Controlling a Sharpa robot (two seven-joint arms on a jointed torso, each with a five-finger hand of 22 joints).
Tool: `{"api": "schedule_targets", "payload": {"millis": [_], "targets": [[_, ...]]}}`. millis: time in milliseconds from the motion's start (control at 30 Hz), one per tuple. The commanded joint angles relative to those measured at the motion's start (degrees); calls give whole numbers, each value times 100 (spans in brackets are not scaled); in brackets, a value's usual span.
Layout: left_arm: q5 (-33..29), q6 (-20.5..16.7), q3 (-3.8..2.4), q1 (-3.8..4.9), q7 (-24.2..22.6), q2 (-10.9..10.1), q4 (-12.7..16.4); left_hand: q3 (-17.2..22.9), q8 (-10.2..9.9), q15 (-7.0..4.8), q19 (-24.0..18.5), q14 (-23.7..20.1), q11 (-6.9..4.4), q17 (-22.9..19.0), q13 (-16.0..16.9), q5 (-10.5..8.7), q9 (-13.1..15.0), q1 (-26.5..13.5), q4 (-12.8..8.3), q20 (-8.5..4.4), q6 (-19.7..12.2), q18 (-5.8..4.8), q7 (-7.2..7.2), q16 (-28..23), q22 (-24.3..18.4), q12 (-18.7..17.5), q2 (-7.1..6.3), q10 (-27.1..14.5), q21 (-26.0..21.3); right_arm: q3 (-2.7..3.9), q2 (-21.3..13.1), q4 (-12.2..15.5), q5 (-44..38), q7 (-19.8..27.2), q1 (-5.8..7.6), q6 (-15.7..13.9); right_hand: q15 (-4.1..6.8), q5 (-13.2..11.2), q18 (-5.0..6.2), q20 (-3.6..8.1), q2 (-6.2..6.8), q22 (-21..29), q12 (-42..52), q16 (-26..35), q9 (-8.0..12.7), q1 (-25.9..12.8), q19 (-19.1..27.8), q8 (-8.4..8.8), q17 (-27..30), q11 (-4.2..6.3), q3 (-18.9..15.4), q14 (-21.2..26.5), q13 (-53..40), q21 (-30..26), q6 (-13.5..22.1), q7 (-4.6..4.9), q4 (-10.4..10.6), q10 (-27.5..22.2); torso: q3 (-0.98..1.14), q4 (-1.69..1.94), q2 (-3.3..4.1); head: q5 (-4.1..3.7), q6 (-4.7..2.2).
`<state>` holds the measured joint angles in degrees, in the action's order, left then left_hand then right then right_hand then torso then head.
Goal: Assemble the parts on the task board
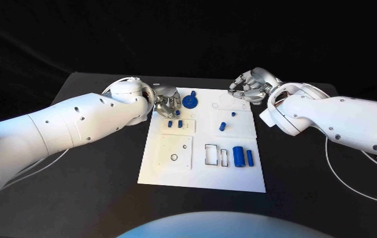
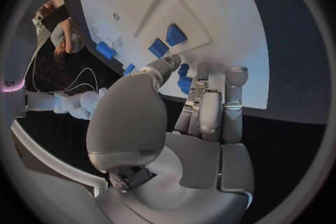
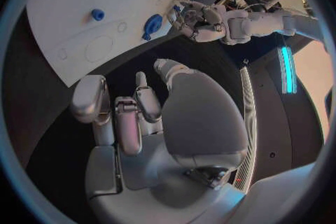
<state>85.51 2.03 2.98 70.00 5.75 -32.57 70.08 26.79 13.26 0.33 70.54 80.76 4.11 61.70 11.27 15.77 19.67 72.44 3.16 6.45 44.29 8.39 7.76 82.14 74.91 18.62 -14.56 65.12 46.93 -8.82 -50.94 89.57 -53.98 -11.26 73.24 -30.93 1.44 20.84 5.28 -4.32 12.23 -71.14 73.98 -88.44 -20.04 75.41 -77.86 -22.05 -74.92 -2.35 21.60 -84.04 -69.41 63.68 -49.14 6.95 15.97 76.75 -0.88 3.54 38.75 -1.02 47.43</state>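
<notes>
Here the left hand (image 1: 166,103) sits at the far left edge of the task board (image 1: 202,178), fingers curled down over a small blue part (image 2: 184,83) right at its fingertips; whether it truly grips that piece or merely touches it I cannot tell. The right hand (image 1: 249,90) hovers over the board's far right corner, fingers loosely curled with nothing in them, clear of the surface. Just beside the left hand stands a round blue knob-like part (image 1: 191,102), and nearer the robot two short blue pegs (image 1: 175,123) sit side by side in a raised block. A lone blue peg (image 1: 222,126) lies near the board's middle, and two blue cylinders (image 1: 243,157) rest beside an open rectangular slot (image 1: 211,154) on the near right. My judgement is that the step in hand is a pick-up at the board's far left edge. Next, the left hand would need a firm pinch, a clean lift, then alignment over a matching socket.
</notes>
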Motion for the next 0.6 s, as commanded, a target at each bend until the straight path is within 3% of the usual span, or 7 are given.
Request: {"api": "schedule_targets", "payload": {"millis": [33, 167, 267, 333, 500, 600], "targets": [[15, 13, -4, 2, 37, -26, 23, -30, -16, -16, -26, -34, -18, 17, 18, 44, -7, -15, -2, -10, -41, -30, 3, 34, 406, 4, -2, -41, -30, 0, -3, -7, -75, -5, -4, 62, 29, 30, 88, -7, 44, 0, -23, 27, -4, 2, 29, 19, -1037, 11, 26, -484, 9, -25, -23, 7, 4, 3, -1, 1, 0, 0, 9], [-22, -123, -7, 2, -29, -103, 66, -66, 48, -15, -12, -31, -11, 26, 55, 73, 9, 13, 6, -12, 28, -33, 29, 46, 412, 19, 8, -58, -18, 0, -2, -43, -75, 26, -4, 67, 26, 28, 110, -8, 70, 71, -227, 57, -11, 16, 79, 33, -965, 8, 57, -466, 251, -135, -13, 11, -14, -163, -3, -1, -2, 0, 11], [-183, -336, -24, 2, -137, -200, 137, -155, 107, 3, -19, -57, 11, -30, 91, 10, 19, -25, 56, -2, 84, -33, 44, 37, 408, 18, -14, -120, -48, 0, -1, -80, -72, 106, -4, 111, 29, -47, 257, -11, 159, 568, -1804, 418, -69, 70, 462, 45, -230, 5, 268, -261, 1939, -917, -32, 13, -77, -1284, -7, 0, -4, -6, 6], [-383, -501, -44, 2, -234, -270, 191, -244, 128, 12, -12, -66, 19, -42, 125, -27, 17, -84, 128, 7, 82, -36, 49, 38, 411, 27, -18, -154, -45, 0, 0, -119, -94, 178, -4, 172, 20, -127, 300, -15, 235, 739, -2704, 632, -104, 104, 582, 53, 148, -7, 426, -156, 2742, -1203, -33, 26, -122, -1747, -8, 3, -6, -16, 5], [-1599, -900, -129, 6, -583, -483, 362, -652, 195, 29, -46, -156, 38, -246, 248, 129, 4, -281, 501, 23, 52, -22, 69, -7, 393, 83, 17, -335, -148, 0, -3, -249, -405, 353, -4, 473, -95, -475, 313, -104, 370, 813, -4339, 754, -160, 97, 593, 100, 346, -145, 747, -124, 4051, -1412, -37, 134, -312, -1815, -5, 11, -12, -34, -11], [-2631, -1047, -172, 11, -837, -646, 510, -758, 287, 58, -118, -254, 72, -468, 305, 232, 21, -204, 608, 45, 153, 0, 138, -69, 359, 143, 87, -396, -304, 0, -3, -323, -730, 423, -4, 719, -118, -639, 289, -132, 396, 701, -4834, 704, -165, 107, 501, 125, 281, -181, 789, -158, 4470, -1291, -128, 138, -459, -1738, -5, 10, -18, -50, -21]]}}
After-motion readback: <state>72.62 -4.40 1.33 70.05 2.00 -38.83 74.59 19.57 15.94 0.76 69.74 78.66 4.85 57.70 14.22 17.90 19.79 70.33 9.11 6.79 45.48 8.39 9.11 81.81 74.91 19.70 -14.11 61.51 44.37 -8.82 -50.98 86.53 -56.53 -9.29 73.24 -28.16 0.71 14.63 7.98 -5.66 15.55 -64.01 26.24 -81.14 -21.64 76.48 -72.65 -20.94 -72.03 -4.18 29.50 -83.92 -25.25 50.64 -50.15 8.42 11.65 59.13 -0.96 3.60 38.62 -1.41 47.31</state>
